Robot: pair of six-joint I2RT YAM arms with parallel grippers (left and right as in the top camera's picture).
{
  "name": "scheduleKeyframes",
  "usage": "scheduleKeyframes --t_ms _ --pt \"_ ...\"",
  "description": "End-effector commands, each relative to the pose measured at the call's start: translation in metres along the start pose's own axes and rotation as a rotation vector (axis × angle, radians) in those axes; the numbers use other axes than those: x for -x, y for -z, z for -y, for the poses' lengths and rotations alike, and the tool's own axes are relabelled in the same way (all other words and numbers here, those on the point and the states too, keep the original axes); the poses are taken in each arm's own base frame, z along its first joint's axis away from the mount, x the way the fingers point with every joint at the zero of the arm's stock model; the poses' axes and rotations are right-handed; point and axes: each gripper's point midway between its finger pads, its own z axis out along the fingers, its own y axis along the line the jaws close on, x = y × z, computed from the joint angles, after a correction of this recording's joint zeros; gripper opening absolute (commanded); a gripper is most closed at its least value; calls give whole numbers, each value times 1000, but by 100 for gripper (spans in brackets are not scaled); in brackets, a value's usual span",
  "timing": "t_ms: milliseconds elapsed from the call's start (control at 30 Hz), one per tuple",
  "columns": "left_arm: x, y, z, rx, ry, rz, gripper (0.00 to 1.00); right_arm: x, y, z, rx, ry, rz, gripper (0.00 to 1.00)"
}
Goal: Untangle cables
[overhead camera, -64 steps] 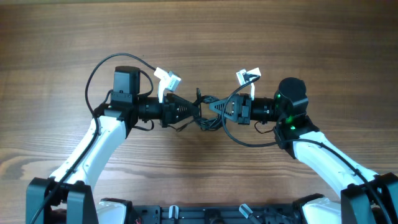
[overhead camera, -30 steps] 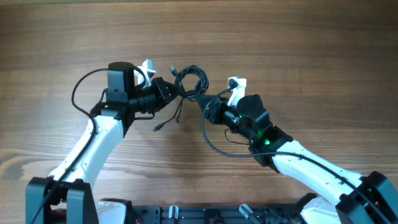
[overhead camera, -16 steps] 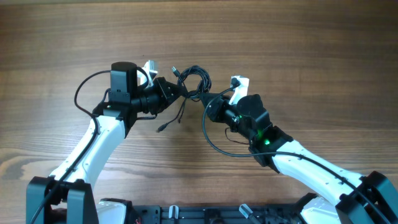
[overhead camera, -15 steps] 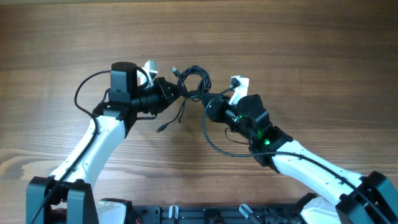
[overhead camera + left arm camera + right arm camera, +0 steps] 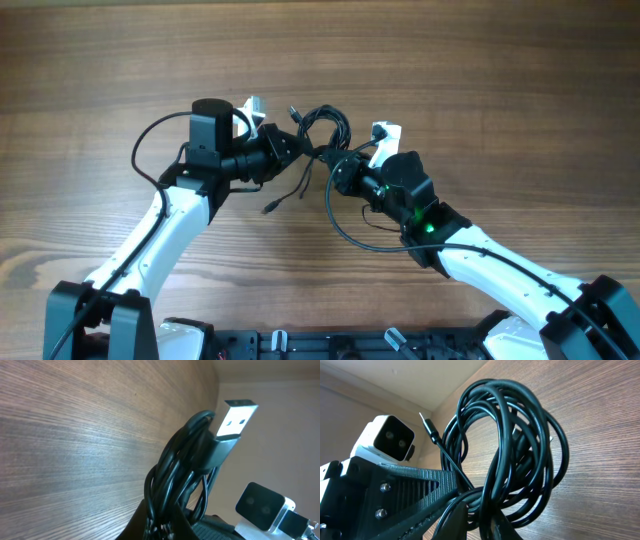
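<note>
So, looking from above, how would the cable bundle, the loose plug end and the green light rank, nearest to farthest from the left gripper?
From the left gripper:
1. cable bundle: held in it, looping just past its tip.
2. loose plug end: trailing back toward the robot's side.
3. green light: farthest, over on the right arm.

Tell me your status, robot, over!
Left gripper: jaws shut on cables. Right gripper: jaws shut on same bundle. Cables still knotted, one loose end trailing. Right arm's own wire loops close.
</note>
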Motion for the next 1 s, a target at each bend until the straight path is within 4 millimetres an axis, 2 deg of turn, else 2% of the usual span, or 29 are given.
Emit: scheduleKeyframes --t_ms 0,33,133,267,400,500,600,667,733,833,900,967 --pt "-3 -3 12 -47 4 -19 4 2 0 -5 8 2 5 8" --pt "2 -2 13 -54 -4 -2 4 0 0 -3 -1 1 -2 5" --pt "19 7 13 -70 -8 50 4 -5 0 5 -35 -4 -25 4" --pt "45 29 1 -79 35 111 4 -11 2 25 -122 -37 -37 5" --pt "63 47 -11 -74 72 166 4 -10 2 29 -142 -34 -29 5" --pt "70 53 -16 -71 84 188 4 -10 3 34 -163 -32 -24 5" --pt "69 53 -15 -76 83 182 4 -9 9 61 -294 -54 10 5" --pt "65 52 -12 -92 80 161 4 -9 13 72 -349 -78 26 5" --pt "60 51 -7 -110 54 132 4 -7 14 74 -358 -78 37 14" --pt "50 47 0 -129 -108 95 4 -5 12 69 -338 -79 44 34" --pt "46 43 2 -127 -212 88 4 -7 9 58 -281 -82 23 53" --pt "45 41 2 -118 -237 93 4 -10 5 40 -195 -81 -15 61"
